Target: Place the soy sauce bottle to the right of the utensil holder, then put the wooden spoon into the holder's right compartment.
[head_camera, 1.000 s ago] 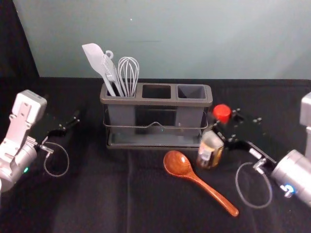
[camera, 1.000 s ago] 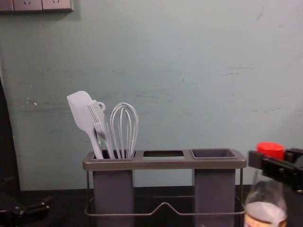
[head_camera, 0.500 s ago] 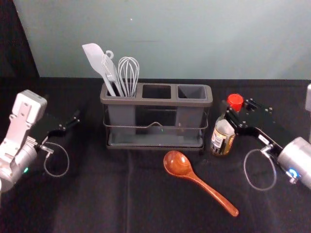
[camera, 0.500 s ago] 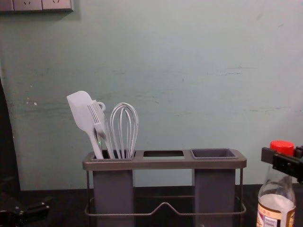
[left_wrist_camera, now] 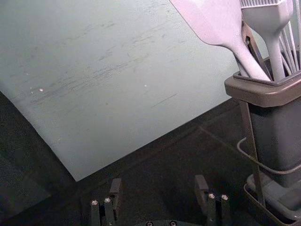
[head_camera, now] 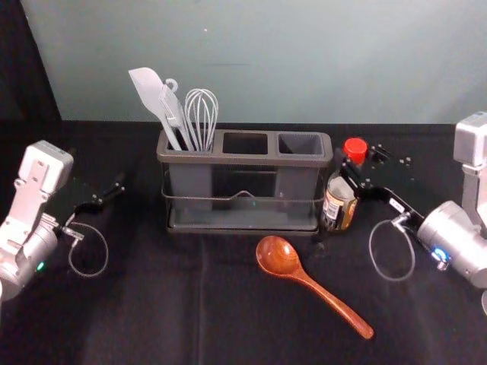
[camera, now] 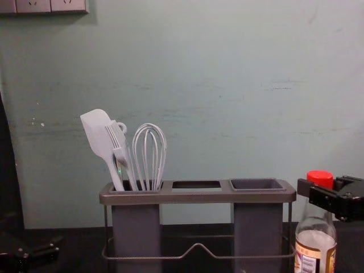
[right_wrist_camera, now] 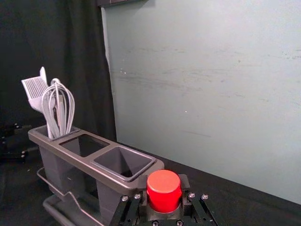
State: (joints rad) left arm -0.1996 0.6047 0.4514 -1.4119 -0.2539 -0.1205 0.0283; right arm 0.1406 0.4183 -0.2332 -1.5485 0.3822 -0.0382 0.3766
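- The right end effector (head_camera: 354,169) is clenched on the neck of the bottle (head_camera: 338,205), just below its red cap (head_camera: 355,148), in the head view.
- The bottle is upright, just to the right of the holder (head_camera: 243,160); I cannot tell whether its base meets the bench (head_camera: 152,304).
- The chest view gives the bottle side-on, with clear glass above the label (camera: 307,261).
- From the right wrist view, the right end effector (right_wrist_camera: 163,193) has a finger on either side of the cap, and the camera sees down into the holder's right compartment (right_wrist_camera: 124,162).
- The head view has the spoon (head_camera: 279,257) on the bench in front of the holder, bowl toward it, handle angled to the near right.
- The left end effector (head_camera: 118,188) is parked left of the holder; the left wrist view shows its 2 fingers spread apart.
- In the holder's left compartment stand the spatula (camera: 98,133), brush (camera: 116,139) and whisk (camera: 149,156).
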